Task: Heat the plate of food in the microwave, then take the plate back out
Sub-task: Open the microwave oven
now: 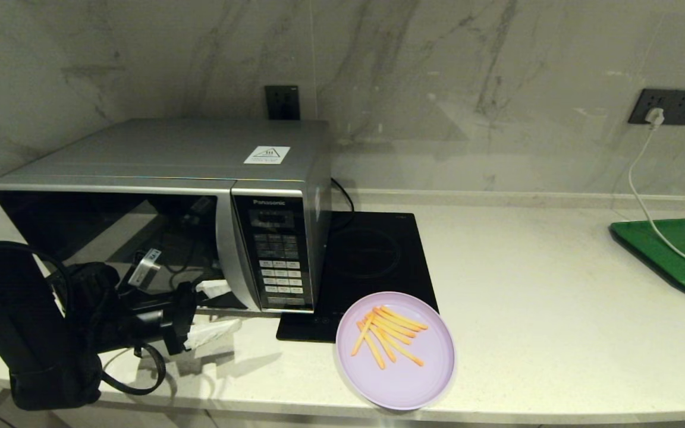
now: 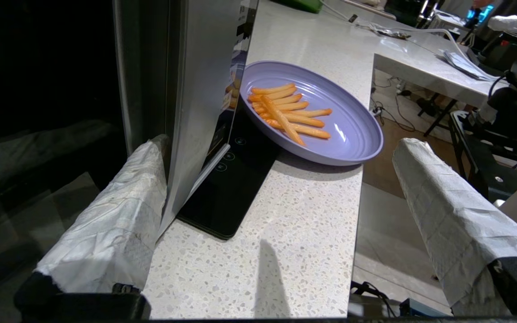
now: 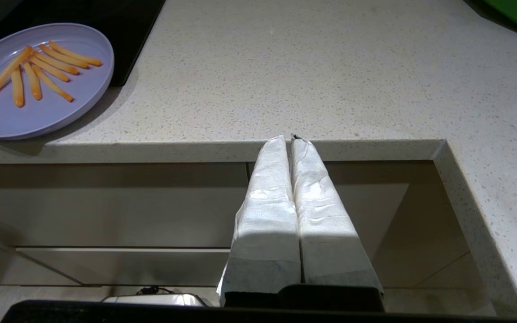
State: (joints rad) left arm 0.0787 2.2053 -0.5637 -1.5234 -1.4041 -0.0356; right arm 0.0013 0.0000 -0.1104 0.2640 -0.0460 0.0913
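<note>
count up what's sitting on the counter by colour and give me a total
Silver: 1, microwave
Black: 1, hob
Lilac: 1, plate of fries
Green: 1, tray
Total: 4

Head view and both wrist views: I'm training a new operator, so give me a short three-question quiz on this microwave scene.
1. True or false: the microwave door is shut.
2. The plate of food rests partly on: A) the green tray B) the black induction hob C) the microwave top.
3. Fill in: the left gripper, by the door's handle edge, is ____; the right gripper, in front of the counter edge, is ____.

Key: 1 true; 2 B; 3 open, shut.
</note>
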